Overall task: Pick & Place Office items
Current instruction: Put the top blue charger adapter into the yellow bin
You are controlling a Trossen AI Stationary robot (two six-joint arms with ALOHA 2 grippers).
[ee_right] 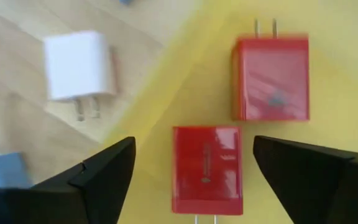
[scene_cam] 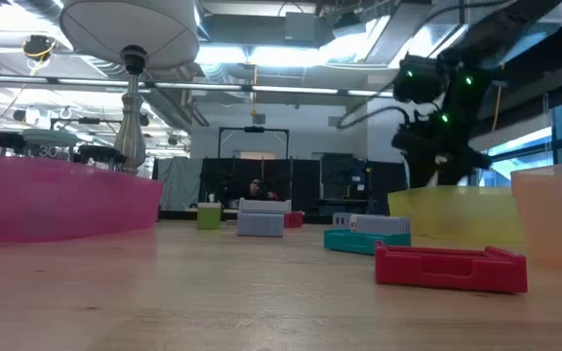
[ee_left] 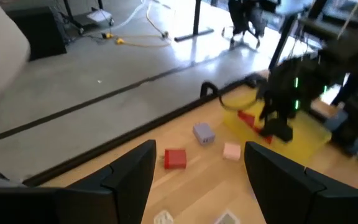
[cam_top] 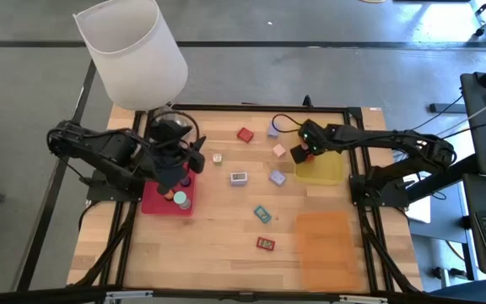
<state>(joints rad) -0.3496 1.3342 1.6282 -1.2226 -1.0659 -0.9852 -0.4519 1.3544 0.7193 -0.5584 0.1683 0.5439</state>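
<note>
My right gripper (cam_top: 301, 153) hangs open over the far left corner of the yellow tray (cam_top: 323, 171). In the right wrist view its fingers (ee_right: 194, 149) stand apart on either side of a red charger block (ee_right: 207, 177) that lies flat in the tray, beside a second red block (ee_right: 271, 78). A pale block (ee_right: 79, 65) rests on the wood just outside the tray. My left gripper (cam_top: 191, 165) is open (ee_left: 197, 177) above the red tray (cam_top: 154, 203), which holds black and teal round pieces (cam_top: 180, 199).
Loose on the wood are a red block (cam_top: 245, 134), lavender blocks (cam_top: 273, 129) (cam_top: 278, 177), a pink block (cam_top: 278, 150), a white rectangle (cam_top: 239, 177), a teal rectangle (cam_top: 262, 213) and a red rectangle (cam_top: 265, 244). An orange tray (cam_top: 323, 245) is near right; a lamp (cam_top: 133, 51) stands far left.
</note>
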